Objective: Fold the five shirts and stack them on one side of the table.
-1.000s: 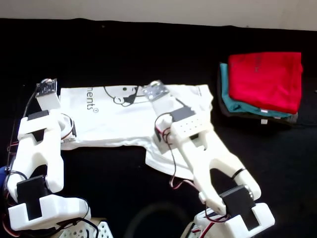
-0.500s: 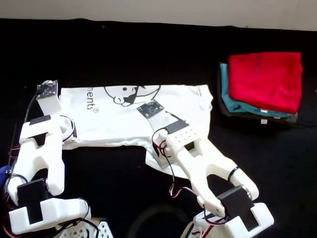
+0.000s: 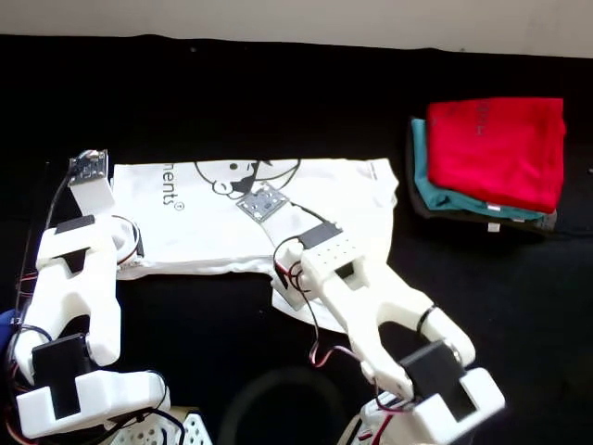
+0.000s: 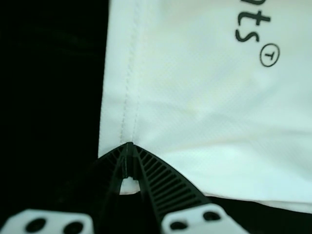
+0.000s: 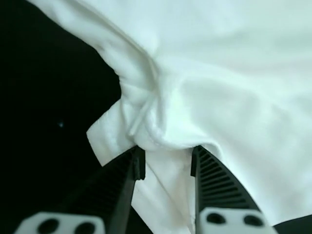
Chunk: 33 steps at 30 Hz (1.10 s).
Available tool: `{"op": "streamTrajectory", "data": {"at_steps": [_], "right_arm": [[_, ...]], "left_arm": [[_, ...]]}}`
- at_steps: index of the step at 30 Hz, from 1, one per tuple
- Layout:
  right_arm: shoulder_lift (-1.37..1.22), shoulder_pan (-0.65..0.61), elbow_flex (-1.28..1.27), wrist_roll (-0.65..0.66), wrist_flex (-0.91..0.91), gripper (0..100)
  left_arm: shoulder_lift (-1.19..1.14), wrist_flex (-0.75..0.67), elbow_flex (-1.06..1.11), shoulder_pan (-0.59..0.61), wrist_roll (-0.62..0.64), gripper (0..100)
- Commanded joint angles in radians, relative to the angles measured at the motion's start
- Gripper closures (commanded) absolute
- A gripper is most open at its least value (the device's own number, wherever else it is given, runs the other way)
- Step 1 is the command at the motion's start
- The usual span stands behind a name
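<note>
The left gripper (image 4: 127,165) was pressed together on the hem of the white shirt (image 4: 204,107). Its two dark ribbed jaws met in a point right at the stitched edge, with a small tab of cloth showing between them. The shirt lay flat beyond the jaws, with black lettering on it.

The right gripper (image 5: 165,163) stood spread, one jaw on either side of a bunched ridge of the same shirt. The fabric rose in soft folds between and beyond the jaws, and a loose flap hung toward the black table (image 3: 278,102).

From above, the white shirt lay spread across the middle of the table, its printed side up. The left arm (image 3: 69,278) stood at one end of the shirt. The right arm (image 3: 371,297) lay over the shirt's near edge, close to a sleeve.

Just beside the shirt's other end sat a stack of folded clothes. A red shirt (image 3: 496,148) was on top, a teal shirt (image 3: 431,190) was under it, and a dark garment (image 3: 547,221) was at the bottom.
</note>
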<state>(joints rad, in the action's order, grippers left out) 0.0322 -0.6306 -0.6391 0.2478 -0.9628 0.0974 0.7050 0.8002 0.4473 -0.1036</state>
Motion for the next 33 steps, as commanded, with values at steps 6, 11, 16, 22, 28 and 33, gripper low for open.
{"op": "streamTrajectory", "data": {"at_steps": [6, 11, 16, 22, 28, 33], "right_arm": [[0.022, 0.091, 0.073, 0.008, -0.028, 98.6], [0.162, 0.085, 0.073, 0.012, -0.074, 99.3], [0.269, 0.085, 0.07, 0.014, -0.147, 99.3], [0.277, 0.059, 0.048, 0.014, -0.2, 99.3], [0.282, -0.045, -0.039, 0.014, -0.197, 99.3], [0.282, -0.048, -0.07, 0.018, -0.196, 99.3]], "left_arm": [[0.018, -0.011, 0.007, 0.008, -0.002, 99], [0.018, -0.011, 0.007, 0.008, -0.002, 99], [0.018, -0.011, 0.007, 0.008, -0.002, 99], [0.018, -0.011, 0.007, 0.008, -0.002, 99], [0.018, -0.011, 0.007, 0.008, -0.002, 99], [0.018, -0.011, 0.007, 0.01, -0.002, 99]]}}
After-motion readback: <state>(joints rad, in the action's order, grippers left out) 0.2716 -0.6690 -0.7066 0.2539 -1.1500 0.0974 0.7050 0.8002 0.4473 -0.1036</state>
